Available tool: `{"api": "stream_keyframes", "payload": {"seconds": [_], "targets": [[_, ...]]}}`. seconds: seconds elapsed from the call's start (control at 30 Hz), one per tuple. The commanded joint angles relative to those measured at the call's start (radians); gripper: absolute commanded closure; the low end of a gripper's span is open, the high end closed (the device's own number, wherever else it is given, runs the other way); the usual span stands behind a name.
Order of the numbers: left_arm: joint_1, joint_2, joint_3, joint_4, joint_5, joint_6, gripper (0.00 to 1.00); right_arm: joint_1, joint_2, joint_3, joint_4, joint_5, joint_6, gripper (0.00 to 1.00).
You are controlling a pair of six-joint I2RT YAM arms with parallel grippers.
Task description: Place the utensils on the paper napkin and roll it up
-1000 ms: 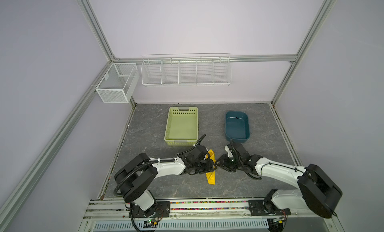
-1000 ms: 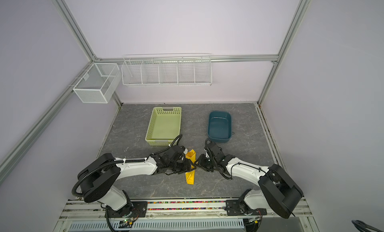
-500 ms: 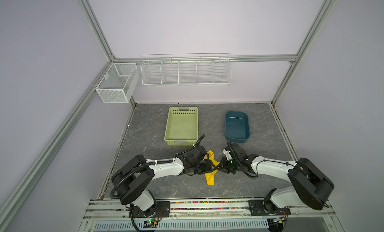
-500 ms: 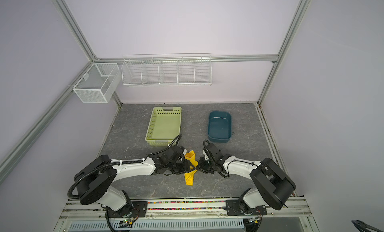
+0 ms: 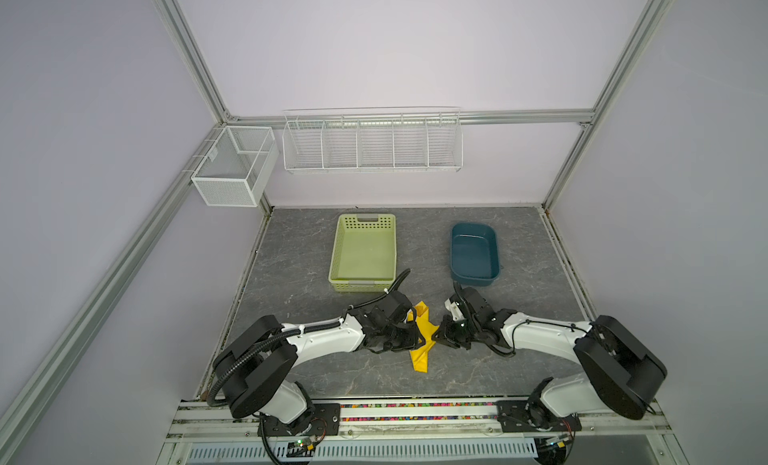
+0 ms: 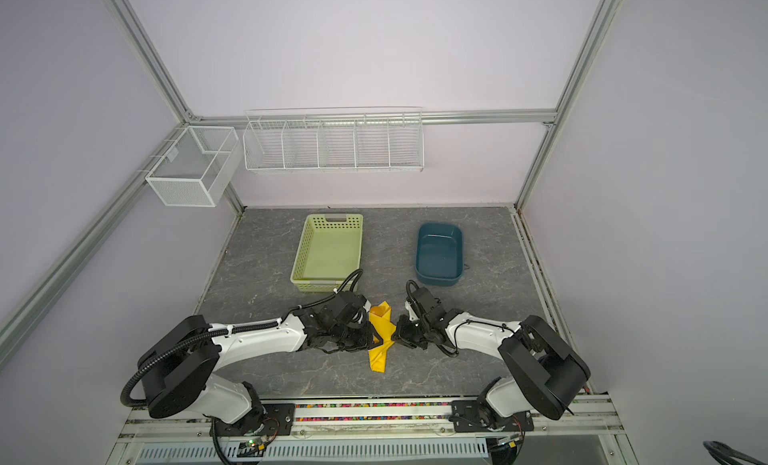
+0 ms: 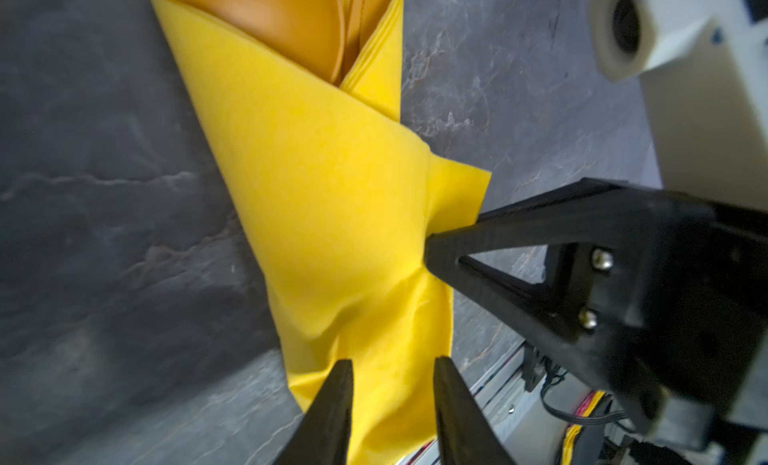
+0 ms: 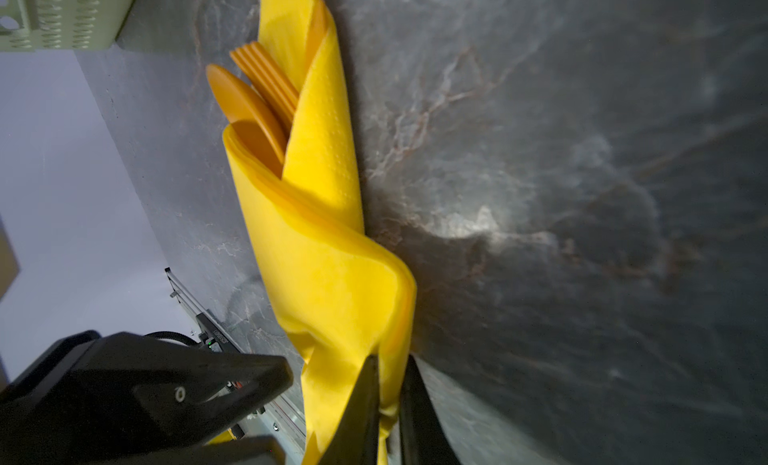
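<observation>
Now the paper napkin [image 5: 420, 342] lies on the gray counter [image 5: 307, 271]. It is wrapped into a long yellow roll, just in front of the green basket [image 5: 360, 282].

The utensils [image 8: 253, 105] are inside it. Their orange ends poke out of the open end of the roll, the end that points to the basket. In the right wrist view one end is round and flat, and one has long ribs like a fork.

The right pincer [image 8: 390, 361] is clenched on the napkin. Its two fingers are almost together, with a yellow fold squeezed between them at the side of the roll.

The left pincer [image 7: 392, 365] comes from the other side. Its fingers stand a little apart with their tips at the roll, and yellow paper shows in the gap. I cannot tell if they squeeze the paper or only touch it.

Both pincers are close together, near the middle of the roll.
</observation>
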Motion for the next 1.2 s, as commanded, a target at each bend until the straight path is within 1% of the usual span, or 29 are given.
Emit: {"api": "stream_keyframes", "payload": {"seconds": [0.0, 0.1, 0.3, 0.4, 0.5, 0.63, 0.77, 0.93, 1.17], "targets": [[-0.003, 0.038, 0.005, -0.003, -0.015, -0.002, 0.71, -0.001, -0.026, -0.002, -0.018, -0.013, -0.012, 0.85], [-0.004, 0.065, -0.009, 0.034, -0.004, -0.018, 0.72, 0.001, -0.032, -0.002, -0.017, -0.026, -0.010, 0.83], [-0.003, 0.085, -0.026, 0.063, 0.001, -0.030, 0.73, 0.018, -0.067, 0.001, -0.020, -0.066, 0.019, 0.73], [-0.002, 0.086, -0.029, 0.067, -0.001, -0.031, 0.74, 0.041, -0.087, -0.002, -0.023, -0.083, 0.045, 0.69], [-0.002, 0.086, -0.030, 0.070, -0.001, -0.035, 0.74, 0.077, -0.098, -0.002, -0.030, -0.090, 0.070, 0.67], [-0.001, 0.087, -0.036, 0.078, -0.002, -0.038, 0.74, 0.121, -0.091, 0.001, -0.059, -0.065, 0.086, 0.68], [0.000, 0.089, -0.040, 0.087, -0.002, -0.043, 0.74, 0.140, -0.076, -0.008, -0.056, -0.060, 0.098, 0.71], [0.000, 0.090, -0.042, 0.089, -0.003, -0.046, 0.75, 0.156, -0.096, -0.011, -0.071, -0.041, 0.110, 0.72], [0.001, 0.085, -0.042, 0.091, -0.008, -0.052, 0.75, 0.167, -0.091, -0.016, -0.060, -0.039, 0.117, 0.80]]}}
